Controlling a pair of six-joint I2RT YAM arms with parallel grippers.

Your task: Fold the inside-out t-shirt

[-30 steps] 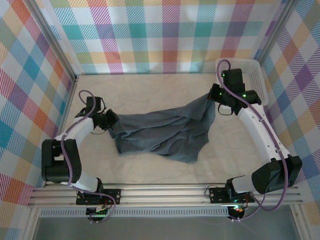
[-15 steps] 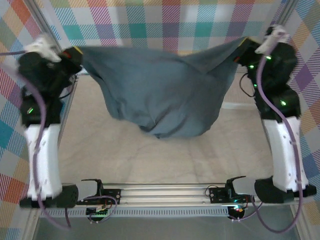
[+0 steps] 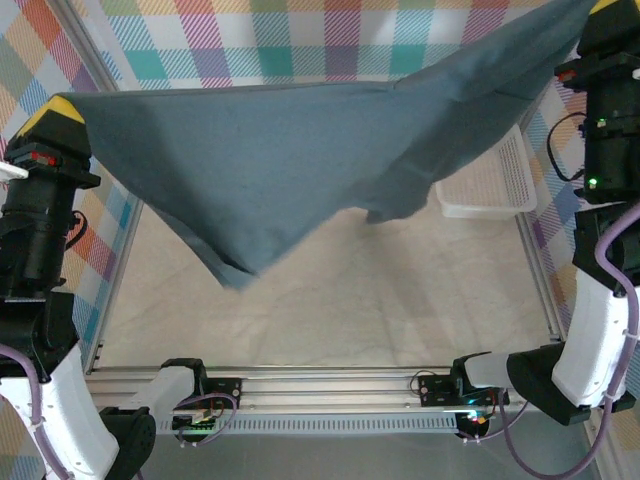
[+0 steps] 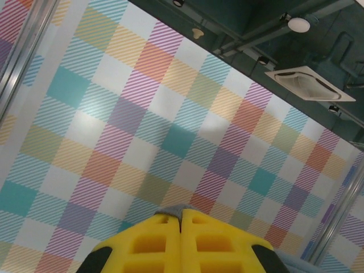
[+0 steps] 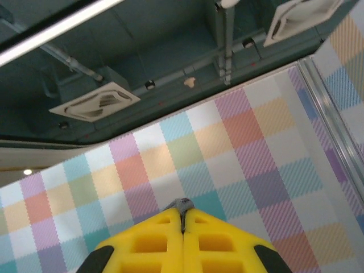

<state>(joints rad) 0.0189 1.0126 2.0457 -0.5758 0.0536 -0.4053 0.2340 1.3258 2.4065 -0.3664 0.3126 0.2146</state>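
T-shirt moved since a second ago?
Yes. It rose off the table, where it lay crumpled, and now hangs stretched between the raised left gripper and right gripper, hiding part of the white mesh basket.

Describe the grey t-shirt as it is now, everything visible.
The t-shirt is plain dark slate-grey, soft-looking fabric with no print. It hangs stretched in the air between the left gripper and the right gripper, each shut on an edge. Its top edge runs taut; the lower part sags in folds to a point at the left.
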